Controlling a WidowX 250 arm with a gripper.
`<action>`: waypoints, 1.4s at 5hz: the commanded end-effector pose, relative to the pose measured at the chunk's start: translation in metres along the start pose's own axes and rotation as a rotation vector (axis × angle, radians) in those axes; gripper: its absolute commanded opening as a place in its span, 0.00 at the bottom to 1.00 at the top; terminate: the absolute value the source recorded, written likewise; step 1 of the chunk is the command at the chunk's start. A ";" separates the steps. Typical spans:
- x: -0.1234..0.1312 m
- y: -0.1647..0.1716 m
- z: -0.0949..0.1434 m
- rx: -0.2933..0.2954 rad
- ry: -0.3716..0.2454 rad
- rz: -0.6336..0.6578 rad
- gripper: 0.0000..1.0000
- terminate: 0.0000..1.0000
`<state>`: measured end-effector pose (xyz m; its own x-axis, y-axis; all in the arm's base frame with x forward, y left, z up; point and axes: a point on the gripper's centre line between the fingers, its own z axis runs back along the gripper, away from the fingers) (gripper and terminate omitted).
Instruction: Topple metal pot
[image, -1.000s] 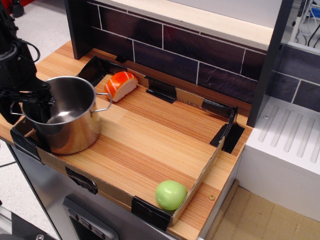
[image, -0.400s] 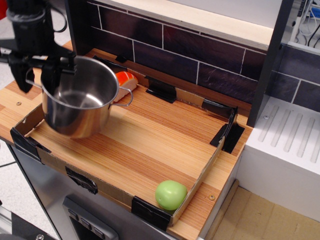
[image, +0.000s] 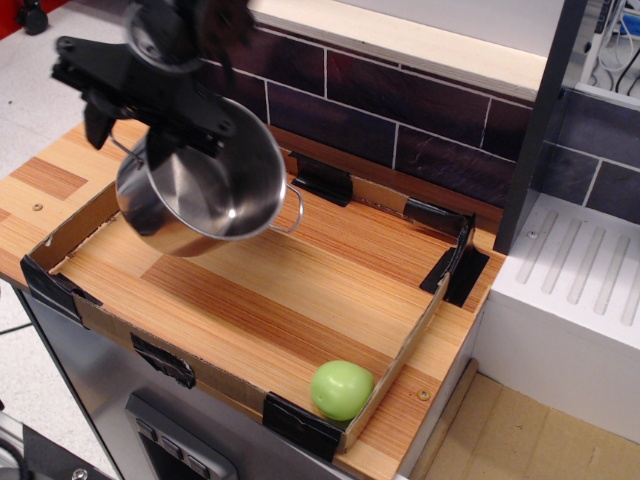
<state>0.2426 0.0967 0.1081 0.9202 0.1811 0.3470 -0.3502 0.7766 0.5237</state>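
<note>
Counter: wooden counter (image: 300, 300), light and reddish planks, fenced by a low cardboard rim (image: 400, 365) held with black tape at the corners.
Back wall: dark tiled wall (image: 400, 110) behind the counter, pale shelf edge above it.
Side unit: white ribbed surface (image: 580, 270) to the camera's right of the counter, beyond a dark post.
My arm: black, reaching in from the upper left of the view, blurred; wrist tilted, body slanting down toward the counter's back-left area.
My jaws: my gripper (image: 160, 125) is closed on the upper-left rim of the metal pot (image: 205, 190); one finger (image: 160, 150) shows dark against the inside wall, the other side sits outside the rim.
Pot position: lifted clear of the wood at the back-left of the fenced area, tipped so its mouth faces right and toward the camera; shiny interior fully exposed.
Pot handles: one wire loop sticks out at the lower right of the rim; a second thin wire shows at the upper left, partly behind my jaws.
Around: green apple (image: 342, 389) in the near-right corner, against the cardboard rim, well apart from the pot.
In the way: open wood between pot and apple.
Count: one pot, one apple, one arm.
</note>
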 end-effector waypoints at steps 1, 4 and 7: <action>-0.008 -0.015 0.003 0.069 -0.352 -0.021 0.00 0.00; -0.006 -0.022 -0.016 0.050 -0.470 -0.111 0.00 0.00; -0.012 -0.014 -0.014 -0.092 -0.273 -0.065 1.00 0.00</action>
<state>0.2345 0.0955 0.0815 0.8754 -0.0343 0.4823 -0.2406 0.8343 0.4960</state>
